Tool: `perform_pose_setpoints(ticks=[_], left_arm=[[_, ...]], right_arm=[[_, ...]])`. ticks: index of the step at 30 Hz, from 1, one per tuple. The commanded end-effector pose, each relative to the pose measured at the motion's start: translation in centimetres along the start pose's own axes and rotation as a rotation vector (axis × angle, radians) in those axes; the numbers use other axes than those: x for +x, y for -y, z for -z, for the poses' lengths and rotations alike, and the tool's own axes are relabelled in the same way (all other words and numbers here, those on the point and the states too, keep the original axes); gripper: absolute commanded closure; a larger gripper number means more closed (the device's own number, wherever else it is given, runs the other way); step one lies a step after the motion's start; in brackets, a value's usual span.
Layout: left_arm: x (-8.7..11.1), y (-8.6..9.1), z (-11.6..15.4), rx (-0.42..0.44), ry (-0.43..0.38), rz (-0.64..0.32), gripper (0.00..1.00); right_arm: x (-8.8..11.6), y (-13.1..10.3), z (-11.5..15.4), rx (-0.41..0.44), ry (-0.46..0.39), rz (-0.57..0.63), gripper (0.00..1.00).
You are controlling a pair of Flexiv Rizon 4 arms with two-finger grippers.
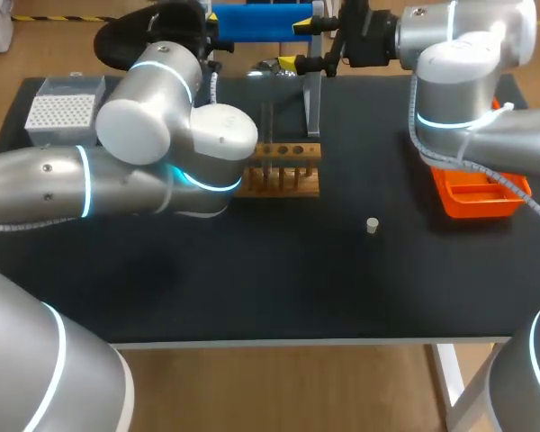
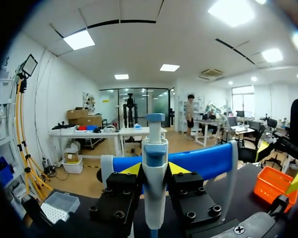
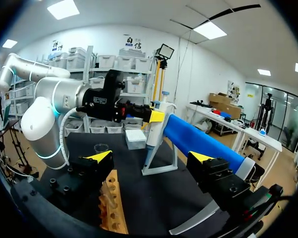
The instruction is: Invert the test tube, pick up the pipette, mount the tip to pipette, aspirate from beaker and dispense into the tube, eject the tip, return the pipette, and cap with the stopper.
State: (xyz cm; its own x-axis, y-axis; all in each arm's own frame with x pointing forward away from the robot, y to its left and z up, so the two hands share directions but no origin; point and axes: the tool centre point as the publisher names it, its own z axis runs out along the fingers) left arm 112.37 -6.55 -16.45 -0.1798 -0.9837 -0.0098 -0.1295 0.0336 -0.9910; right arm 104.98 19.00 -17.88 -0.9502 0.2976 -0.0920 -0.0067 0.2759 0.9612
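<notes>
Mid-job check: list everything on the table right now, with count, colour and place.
blue-and-white plastic pipette: one, on its stand, back middle
grey metal pipette stand: one, back middle
wooden test tube rack: one, brown, table's middle
small white stopper: one, right of the rack, apart
orange plastic tray: one, right side
clear-lidded tip box: one, white tips, back left corner
clear glass beaker: one, left of the rack
left gripper: shut on the pipette
right gripper: open, facing the pipette

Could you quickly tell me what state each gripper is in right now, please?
Left gripper: closed on the pipette.
Right gripper: open, holding nothing.
</notes>
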Motion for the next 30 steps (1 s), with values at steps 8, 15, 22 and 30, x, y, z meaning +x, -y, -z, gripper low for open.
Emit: perform_pose_setpoints(ticks=[8,15,22,30], left_arm=[[-0.6,-0.5,-1.9,-0.015,0.052,0.012,1.0],[-1.0,-1.0,-2.8,-0.02,0.054,0.026,1.0],[-1.2,-1.2,-3.7,-0.029,0.048,0.029,1.0],[-1.5,-1.4,-4.2,-0.047,0.047,0.031,1.0]], right_arm=[[0.0,0.0,0.1,0.002,-0.001,0.0,0.0],[0.0,0.0,0.1,0.002,-0.001,0.0,0.0],[0.0,0.0,0.1,0.002,-0.001,0.0,0.0],[0.0,0.0,0.1,0.002,-0.001,0.0,0.0]])
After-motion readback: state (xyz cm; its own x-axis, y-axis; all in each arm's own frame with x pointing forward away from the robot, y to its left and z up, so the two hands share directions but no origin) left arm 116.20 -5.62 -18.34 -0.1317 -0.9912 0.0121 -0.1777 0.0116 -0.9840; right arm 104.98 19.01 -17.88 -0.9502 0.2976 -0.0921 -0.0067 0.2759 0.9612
